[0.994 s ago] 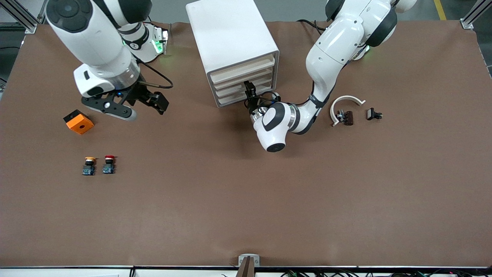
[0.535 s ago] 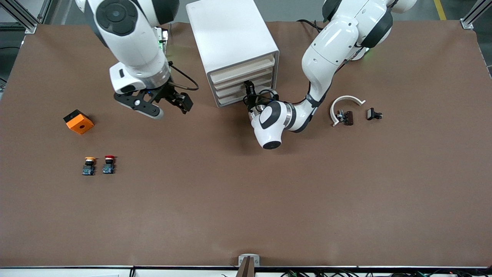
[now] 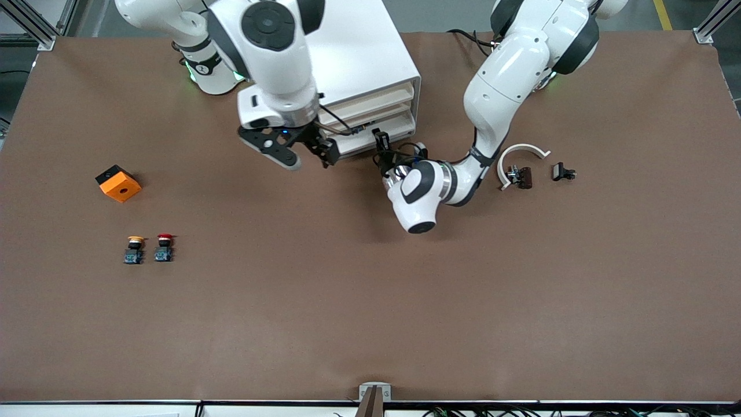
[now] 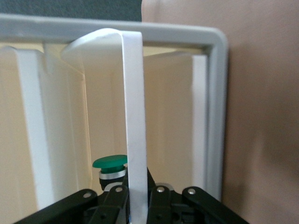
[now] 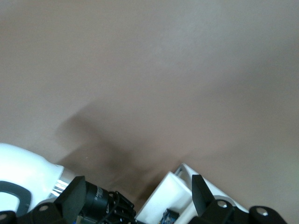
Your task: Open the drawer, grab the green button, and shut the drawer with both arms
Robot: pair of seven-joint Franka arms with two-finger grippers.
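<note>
The white drawer cabinet (image 3: 347,52) stands at the back middle of the table. My left gripper (image 3: 380,142) is in front of it, shut on the white front lip (image 4: 133,93) of a low drawer that is pulled a little way out. The green-capped button (image 4: 110,162) stands inside that drawer, just past the lip. My right gripper (image 3: 301,149) hangs open and empty over the drawer front at the cabinet's corner toward the right arm's end. The right wrist view shows its fingertips (image 5: 77,198) wide apart above the white drawer corner (image 5: 173,191).
An orange block (image 3: 118,183), a yellow-capped button (image 3: 134,249) and a red-capped button (image 3: 164,247) lie toward the right arm's end. A white curved piece (image 3: 521,152) and two small black parts (image 3: 519,175) (image 3: 562,172) lie toward the left arm's end.
My right arm has swung from above the orange block across to the cabinet's front. My left gripper has drawn the drawer slightly out toward the front camera.
</note>
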